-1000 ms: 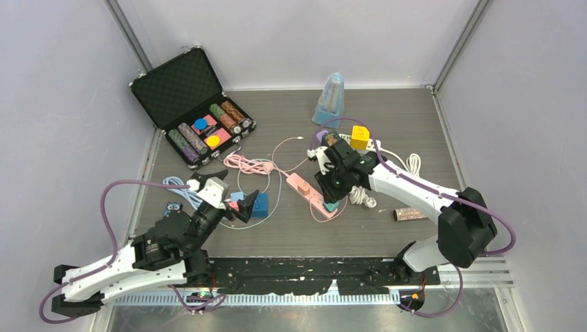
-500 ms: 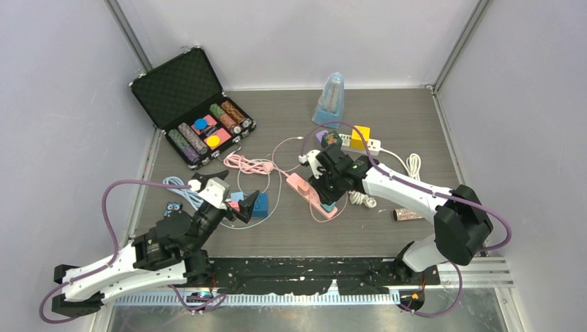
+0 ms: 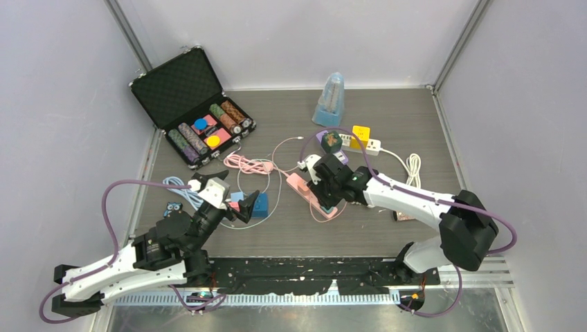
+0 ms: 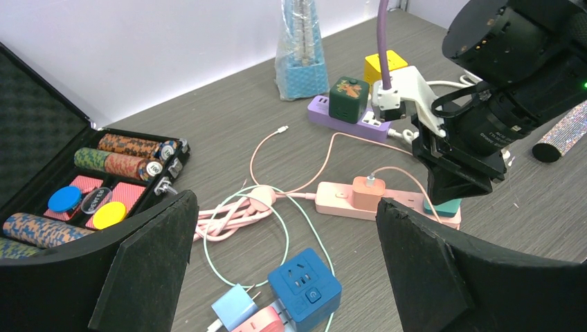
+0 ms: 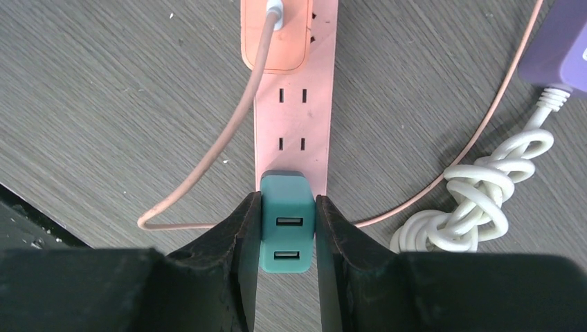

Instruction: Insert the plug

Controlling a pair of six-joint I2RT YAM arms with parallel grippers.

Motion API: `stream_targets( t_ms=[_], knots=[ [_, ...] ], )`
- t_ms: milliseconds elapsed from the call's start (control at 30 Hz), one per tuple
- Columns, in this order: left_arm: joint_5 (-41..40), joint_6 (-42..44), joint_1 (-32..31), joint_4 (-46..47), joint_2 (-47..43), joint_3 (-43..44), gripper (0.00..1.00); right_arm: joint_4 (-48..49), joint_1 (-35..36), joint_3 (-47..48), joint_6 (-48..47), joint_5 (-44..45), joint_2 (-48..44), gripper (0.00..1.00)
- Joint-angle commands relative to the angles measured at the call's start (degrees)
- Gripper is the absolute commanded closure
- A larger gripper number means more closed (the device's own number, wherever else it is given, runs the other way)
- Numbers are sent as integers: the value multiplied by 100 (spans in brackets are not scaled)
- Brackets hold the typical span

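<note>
Teal two-port charger plug [image 5: 287, 232] brought to the long pink power strip [image 5: 294, 117]
Left of centre, the left gripper [image 4: 285, 206] hung spread and empty. At lower centre, the right gripper [image 5: 287, 207], pinching the plug, was over the strip's end socket. Pressing home seemed next.

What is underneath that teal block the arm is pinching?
The end of the pink power strip lies under the teal charger. The charger covers its own prongs and the socket, so whether they are seated cannot be seen.
</note>
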Motion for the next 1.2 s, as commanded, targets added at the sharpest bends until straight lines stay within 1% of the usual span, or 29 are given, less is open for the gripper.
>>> stream_targets(
  t_ms=[0, 200, 467, 633, 733, 867, 933, 967, 1000, 1033, 1067, 1100, 1167],
  knots=[
    [-59, -33, -14, 220, -83, -21, 0, 436, 118, -610, 965, 212, -55, 94],
    [-4, -26, -15, 291, -70, -31, 0, 1077, 240, -1350, 1773, 354, -89, 94],
    [36, -25, -15, 317, 55, 62, 0, 1316, 318, -1621, 2374, 620, 233, 94],
    [4, -4, -12, 372, 84, 74, 0, 1662, 323, -1863, 2773, 454, 485, 94],
    [-58, 11, -14, 394, 76, 39, 0, 1649, 362, -1844, 2937, 514, 610, 94],
    [-163, 49, -12, 484, 89, 21, 0, 1313, 379, -1567, 3002, 784, 541, 93],
    [-207, 87, -12, 546, 94, 20, 0, 1101, 374, -1374, 2972, 959, 411, 85],
    [-224, 95, -14, 568, 93, 23, 1, 966, 374, -1301, 2949, 1071, 364, 77],
    [-241, 114, -16, 586, 89, 21, 0, 913, 369, -1169, 2926, 1119, 252, 73],
    [-255, 129, -14, 610, 89, 12, 0, 800, 368, -1050, 2873, 1192, 197, 66],
    [-255, 137, -14, 621, 81, 7, 0, 751, 367, -948, 2853, 1223, 107, 63],
    [-253, 141, -13, 633, 76, 7, 0, 659, 367, -881, 2800, 1269, 67, 57],
    [-250, 145, -13, 628, 76, 18, 0, 553, 365, -637, 2727, 1295, -36, 52]
  ],
)
